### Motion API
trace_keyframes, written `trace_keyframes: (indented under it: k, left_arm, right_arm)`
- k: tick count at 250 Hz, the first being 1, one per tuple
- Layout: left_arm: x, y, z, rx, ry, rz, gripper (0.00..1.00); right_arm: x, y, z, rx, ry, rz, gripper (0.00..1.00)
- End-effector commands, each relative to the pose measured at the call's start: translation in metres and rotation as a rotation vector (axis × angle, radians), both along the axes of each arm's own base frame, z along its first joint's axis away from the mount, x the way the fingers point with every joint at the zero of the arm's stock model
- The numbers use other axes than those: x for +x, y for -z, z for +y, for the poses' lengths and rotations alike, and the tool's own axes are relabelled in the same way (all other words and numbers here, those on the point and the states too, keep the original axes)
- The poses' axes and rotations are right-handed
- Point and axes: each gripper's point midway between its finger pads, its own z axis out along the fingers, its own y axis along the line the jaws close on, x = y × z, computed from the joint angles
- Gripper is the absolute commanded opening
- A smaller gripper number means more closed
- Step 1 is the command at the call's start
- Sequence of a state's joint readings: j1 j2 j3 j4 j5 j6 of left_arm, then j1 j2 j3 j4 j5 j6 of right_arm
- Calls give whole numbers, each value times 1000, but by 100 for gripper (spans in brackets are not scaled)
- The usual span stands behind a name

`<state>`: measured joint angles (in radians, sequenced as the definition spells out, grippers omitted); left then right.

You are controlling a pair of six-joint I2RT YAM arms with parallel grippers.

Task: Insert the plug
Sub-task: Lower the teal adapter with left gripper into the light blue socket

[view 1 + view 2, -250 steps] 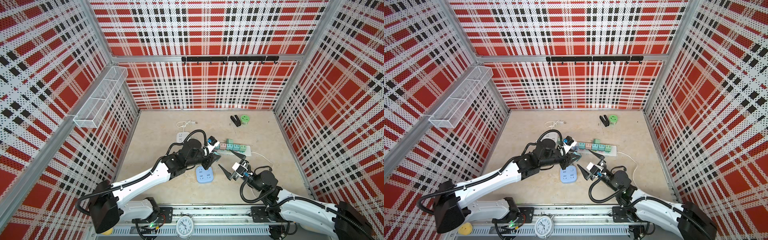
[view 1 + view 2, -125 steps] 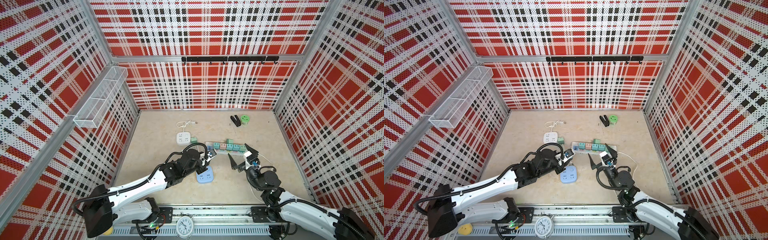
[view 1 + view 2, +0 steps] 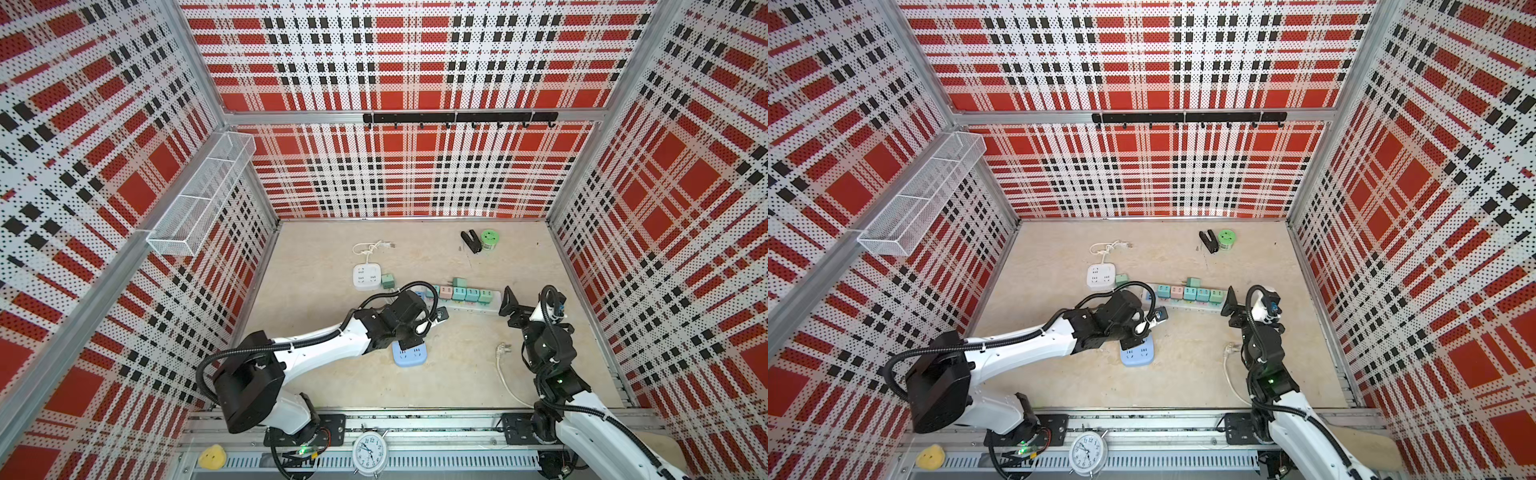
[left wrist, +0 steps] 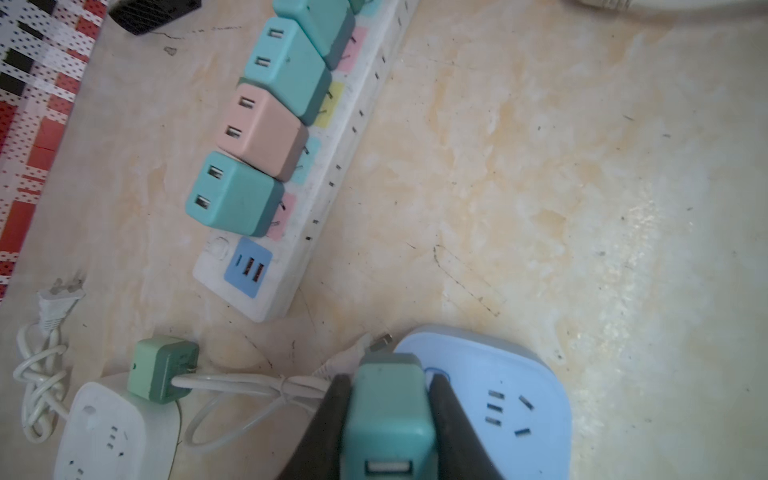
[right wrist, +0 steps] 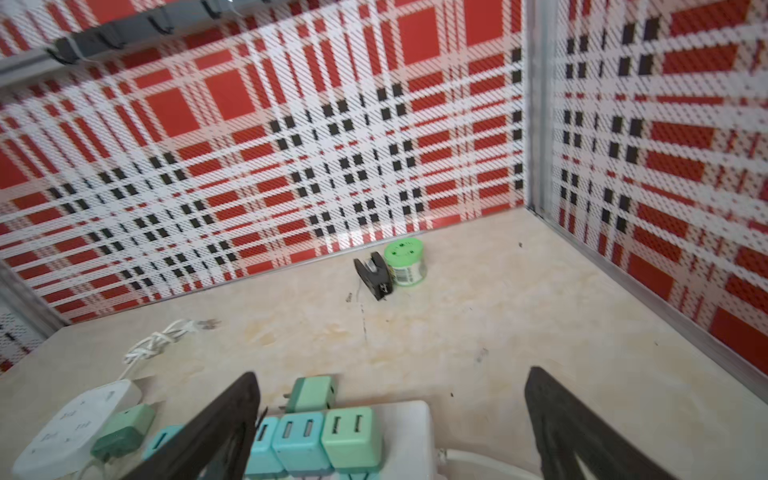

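1. Now clamping the teal plug (image 4: pixel 388 419) in the left gripper (image 4: pixel 388 380), jaws pressing tight on its two sides.
2. Holding that plug at the edge of the blue socket block (image 4: pixel 511 395).
3. Crowding that same edge with a white cord (image 4: pixel 232 384), its end lying just beside the block.
4. Holding the right gripper (image 5: pixel 392 380) wide open and empty, near the end of the white power strip (image 5: pixel 409 436) and its row of chargers (image 5: pixel 299 440).
5. Leaving a black clip (image 5: pixel 374 276) and a green roll (image 5: pixel 405 262) side by side, lying by the back wall.
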<state>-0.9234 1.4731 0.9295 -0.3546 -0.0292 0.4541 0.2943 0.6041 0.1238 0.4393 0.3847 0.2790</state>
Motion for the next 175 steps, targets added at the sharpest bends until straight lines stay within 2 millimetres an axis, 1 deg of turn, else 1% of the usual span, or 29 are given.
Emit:
trace_keyframes:
  k: [1, 11, 42, 59, 76, 98, 123, 175]
  left_arm:
    - [-11, -9, -8, -11, 63, 39, 0]
    - [-17, -8, -6, -9, 74, 39, 0]
    - [-33, 3, 2, -59, 102, 23, 0]
    - [-35, -4, 0, -86, 109, -3, 0]
    - [-40, -11, -2, -90, 121, 21, 0]
    - [-48, -8, -5, -76, 160, 32, 0]
    - [-50, 2, -5, -28, 178, 35, 0]
    - [-53, 8, -5, -25, 199, 58, 0]
  right_arm:
    - [0, 20, -13, 78, 29, 46, 100]
    - [1, 22, -20, 99, 49, 46, 100]
    - [3, 26, -29, 148, 54, 60, 100]
    - [4, 26, -29, 155, 47, 42, 100]
    - [5, 28, -30, 161, 50, 30, 100]
    - [7, 29, -27, 160, 31, 33, 100]
    - [7, 29, -25, 159, 18, 25, 100]
    - [5, 29, -24, 160, 12, 20, 100]
